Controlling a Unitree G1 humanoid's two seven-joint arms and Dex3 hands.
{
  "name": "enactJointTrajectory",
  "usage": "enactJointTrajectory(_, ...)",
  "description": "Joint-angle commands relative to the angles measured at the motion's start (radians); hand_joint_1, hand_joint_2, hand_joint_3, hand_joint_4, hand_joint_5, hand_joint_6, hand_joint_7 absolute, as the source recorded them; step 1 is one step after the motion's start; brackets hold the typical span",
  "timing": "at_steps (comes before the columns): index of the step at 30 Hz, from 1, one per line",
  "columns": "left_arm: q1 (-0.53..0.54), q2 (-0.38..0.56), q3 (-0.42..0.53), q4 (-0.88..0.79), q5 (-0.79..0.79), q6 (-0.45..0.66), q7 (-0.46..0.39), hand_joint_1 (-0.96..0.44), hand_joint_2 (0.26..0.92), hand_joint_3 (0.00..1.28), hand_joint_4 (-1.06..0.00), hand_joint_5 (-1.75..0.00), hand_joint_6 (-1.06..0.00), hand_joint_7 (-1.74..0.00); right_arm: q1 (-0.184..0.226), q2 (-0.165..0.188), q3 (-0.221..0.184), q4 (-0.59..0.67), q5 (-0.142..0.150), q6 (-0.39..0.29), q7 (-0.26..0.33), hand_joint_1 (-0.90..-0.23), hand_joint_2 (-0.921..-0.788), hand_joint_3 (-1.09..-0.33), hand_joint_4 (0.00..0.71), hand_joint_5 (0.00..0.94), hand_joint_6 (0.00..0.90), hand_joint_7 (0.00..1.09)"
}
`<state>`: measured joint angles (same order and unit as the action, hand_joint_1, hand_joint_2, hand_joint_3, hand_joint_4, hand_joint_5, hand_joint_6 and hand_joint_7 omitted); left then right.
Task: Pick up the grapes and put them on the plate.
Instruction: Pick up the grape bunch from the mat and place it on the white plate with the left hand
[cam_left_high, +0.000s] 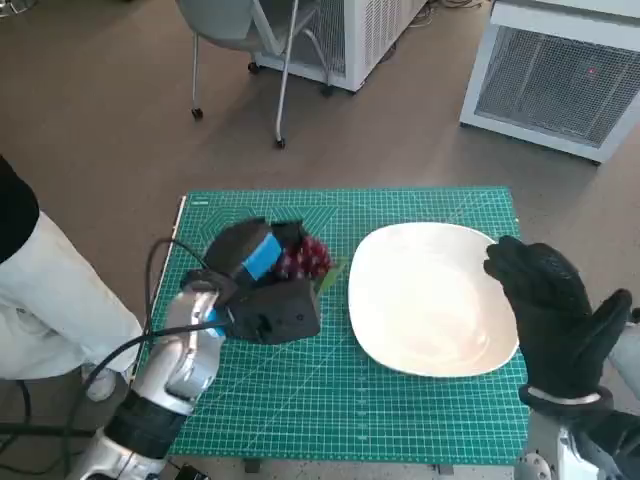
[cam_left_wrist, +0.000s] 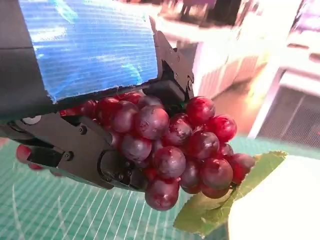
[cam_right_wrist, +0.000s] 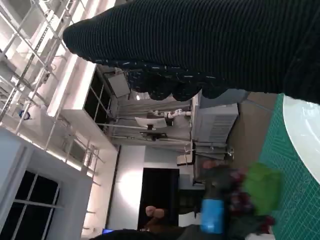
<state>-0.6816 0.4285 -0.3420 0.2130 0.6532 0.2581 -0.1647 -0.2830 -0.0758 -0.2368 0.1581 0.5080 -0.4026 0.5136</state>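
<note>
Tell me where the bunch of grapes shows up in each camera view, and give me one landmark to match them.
Head view: the grapes sit left of centre, under the left hand, beside the plate.
Left wrist view: the grapes fill the middle, held against the black fingers.
Right wrist view: the grapes are a blurred dark red patch near the lower edge.
Shared landmark: the green leaf on the bunch, toward the plate.
</note>
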Motion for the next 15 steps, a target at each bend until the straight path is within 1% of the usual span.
enactJointTrajectory(1,0.008,0.010,0.019,-0.099,0.017,0.030,-0.032,0.00,0.912,0.04,-0.70,-1.29,-0.75,-0.91,0.009,0.008,0.000,0.011,-0.003,0.004,-0.008,-0.387,-0.921,-0.521,0.429,0.543,0.229,0.89)
enactJointTrajectory(4,-0.001,0.007,0.026,-0.143,0.025,0.045,-0.046,0.00,0.914,0.03,-0.72,-1.21,-0.71,-1.00,0.008,0.010,0.000,0.013,-0.004,0.002,-0.009,-0.388,-0.921,-0.521,0.428,0.544,0.229,0.89)
enactJointTrajectory(7,-0.013,0.006,0.025,-0.180,0.039,0.056,-0.058,0.00,0.915,0.03,-0.74,-1.19,-0.69,-1.02,0.008,0.011,0.000,0.014,-0.004,0.001,-0.010,-0.389,-0.921,-0.520,0.429,0.544,0.229,0.89)
enactJointTrajectory(11,-0.029,0.006,0.022,-0.201,0.052,0.056,-0.069,0.00,0.912,0.02,-0.75,-1.22,-0.72,-0.94,0.011,0.014,0.000,0.011,-0.005,0.000,-0.011,-0.390,-0.921,-0.519,0.429,0.544,0.230,0.89)
enactJointTrajectory(15,-0.042,0.001,0.021,-0.192,0.056,0.039,-0.069,0.00,0.909,0.02,-0.74,-1.25,-0.76,-0.87,0.013,0.015,-0.002,0.011,0.001,0.000,-0.009,-0.390,-0.921,-0.518,0.430,0.543,0.231,0.89)
